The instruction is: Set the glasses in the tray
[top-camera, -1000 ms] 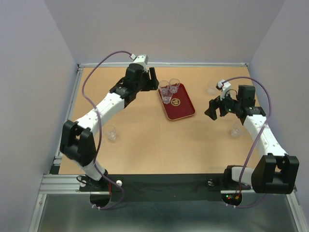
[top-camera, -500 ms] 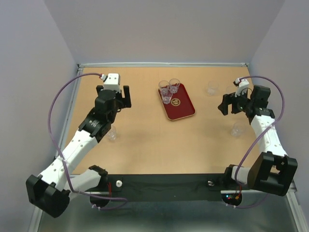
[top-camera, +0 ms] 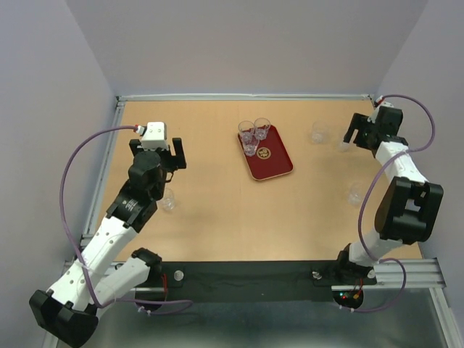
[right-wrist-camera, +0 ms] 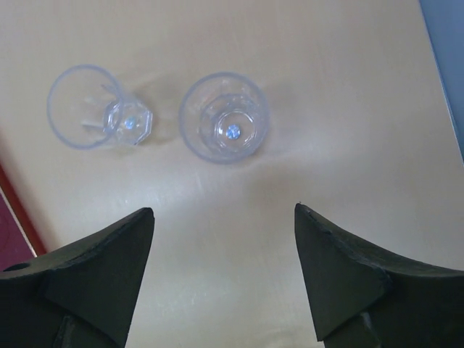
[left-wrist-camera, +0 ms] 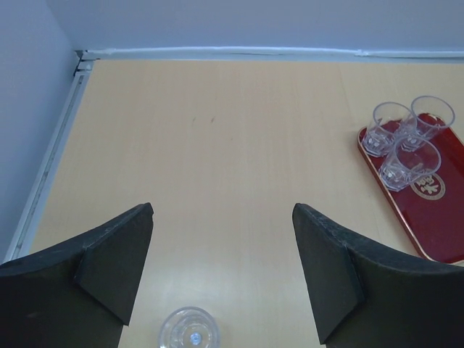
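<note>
The dark red tray lies at the table's middle back and carries three clear glasses at its far end; they also show in the left wrist view. My left gripper is open and empty, left of the tray. In its wrist view the gripper is above a lone glass, which also shows from above. My right gripper is open and empty at the far right. In its wrist view the gripper has two glasses ahead of its fingertips.
Another glass stands left of the right gripper, and one stands near the right edge. The back rail and the left rail bound the table. A tray edge shows at the left of the right wrist view.
My left arm has pulled back from the tray to the left side, above the lone glass. My right arm has swung out to the far right corner. Both grippers stay open.
</note>
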Controlling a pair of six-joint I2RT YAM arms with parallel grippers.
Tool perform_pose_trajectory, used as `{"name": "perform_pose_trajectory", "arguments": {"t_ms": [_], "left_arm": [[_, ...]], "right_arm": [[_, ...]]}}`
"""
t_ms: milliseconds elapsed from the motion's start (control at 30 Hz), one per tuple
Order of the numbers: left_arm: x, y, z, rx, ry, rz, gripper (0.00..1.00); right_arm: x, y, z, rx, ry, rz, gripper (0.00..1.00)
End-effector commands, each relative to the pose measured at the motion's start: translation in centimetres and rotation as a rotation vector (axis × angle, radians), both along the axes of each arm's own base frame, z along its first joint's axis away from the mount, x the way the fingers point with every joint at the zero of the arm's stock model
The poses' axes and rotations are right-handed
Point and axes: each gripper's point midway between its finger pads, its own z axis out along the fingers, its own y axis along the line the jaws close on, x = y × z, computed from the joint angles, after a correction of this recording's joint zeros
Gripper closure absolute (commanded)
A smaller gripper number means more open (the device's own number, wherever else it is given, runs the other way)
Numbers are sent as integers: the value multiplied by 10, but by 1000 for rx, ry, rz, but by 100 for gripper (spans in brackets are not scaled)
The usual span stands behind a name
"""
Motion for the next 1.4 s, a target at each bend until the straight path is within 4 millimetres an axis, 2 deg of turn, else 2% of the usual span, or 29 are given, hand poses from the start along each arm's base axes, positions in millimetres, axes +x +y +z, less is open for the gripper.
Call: {"name": "perform_pose_trajectory", "arguments": {"t_ms": [0,67,100,167,200,233,400,733,867,900,967,1000,1100,1200,1300,1367], "left_arm": [[-2,9,22,-20,-93,39,11],[-3,9,24,-25,-102,35,11],[-3,8,24,-26,-103,30,11],[-2,7,23,-24,-100,22,11],[-3,7,24,-27,-103,22,11],[-3,6,23,-26,-101,21,11],[-3,7,23,-25,-103,21,11],[-2,6,22,-24,-100,19,11],[-2,6,23,-25,-101,19,11],[-2,6,21,-23,-97,21,11],[-2,6,21,-22,-98,21,11],[-2,6,21,-22,-98,21,11],[-3,7,22,-23,-101,22,11],[-3,7,22,-24,-103,21,11],[-3,7,23,-25,-104,19,11],[-4,6,24,-29,-108,16,11]], "right_arm": [[33,-25,18,32,-76,-169,19],[45,-28,21,41,-86,-178,26],[49,-30,9,44,-62,-184,31],[56,-35,8,41,-63,-194,33],[59,-37,-2,38,-43,-200,34],[61,-39,-4,37,-39,-204,34],[74,-47,-8,33,-37,-213,46],[80,-59,-39,16,22,-242,58],[83,-60,-45,20,29,-239,66],[83,-59,-47,23,35,-231,73],[84,-60,-45,20,29,-225,81],[85,-60,-41,17,22,-224,90],[84,-60,-33,7,8,-218,99],[83,-51,-16,11,-26,-158,99],[79,-31,4,14,-67,-22,100],[75,-3,10,49,-92,151,100]]}}
